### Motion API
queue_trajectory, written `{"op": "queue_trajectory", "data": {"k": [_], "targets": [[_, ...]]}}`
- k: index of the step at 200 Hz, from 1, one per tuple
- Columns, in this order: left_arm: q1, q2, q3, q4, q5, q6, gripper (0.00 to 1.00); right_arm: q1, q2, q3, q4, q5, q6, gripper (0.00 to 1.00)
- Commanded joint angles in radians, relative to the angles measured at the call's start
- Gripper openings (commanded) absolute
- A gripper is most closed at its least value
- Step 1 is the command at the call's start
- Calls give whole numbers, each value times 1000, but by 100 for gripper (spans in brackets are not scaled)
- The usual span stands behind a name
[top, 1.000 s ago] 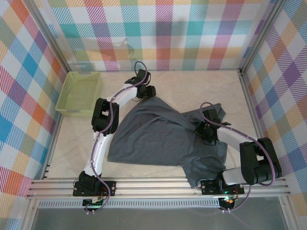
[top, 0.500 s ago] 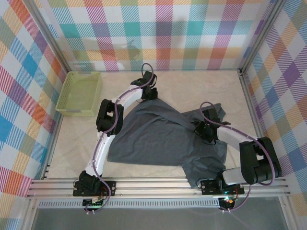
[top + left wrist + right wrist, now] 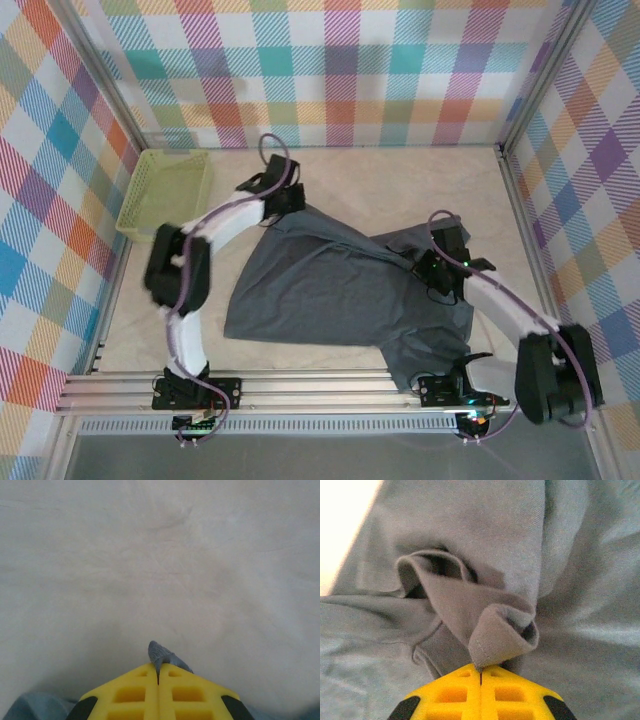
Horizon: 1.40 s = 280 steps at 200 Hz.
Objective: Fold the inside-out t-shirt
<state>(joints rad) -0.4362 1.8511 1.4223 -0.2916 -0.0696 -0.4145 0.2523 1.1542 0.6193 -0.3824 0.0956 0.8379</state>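
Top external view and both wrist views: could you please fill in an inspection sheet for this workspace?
Surface: pale beige table, carrying the cloth and a basket.
Job's things: inside-out t-shirt, dark grey, spread out and rumpled, not yet folded.
Clutter: lime-green basket at the far left, apart from the shirt.
Hands: left hand shut on the shirt's far edge; right hand shut on a bunched fold at its right side.
Cables: purple cables loop along both arms.
Surroundings: plaid walls; metal rail at the near edge.
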Motion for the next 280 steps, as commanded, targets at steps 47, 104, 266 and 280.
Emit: {"op": "queue_trajectory", "data": {"k": [47,104,266,280], "targets": [[-165,-565,-837,208,-12,-292,10,6,-373,-257,-258,-49,196,3],[-168,-740,-868,23,-85,-245,47,6,-376,-311,-205,-78,236,5],[-281,-349,-635,-281,-265,-214,56,6,-344,-283,-200,-33,194,6],[-270,-367,-648,-307,-320,-260,52,5,-350,-281,-218,-15,193,6]]}}
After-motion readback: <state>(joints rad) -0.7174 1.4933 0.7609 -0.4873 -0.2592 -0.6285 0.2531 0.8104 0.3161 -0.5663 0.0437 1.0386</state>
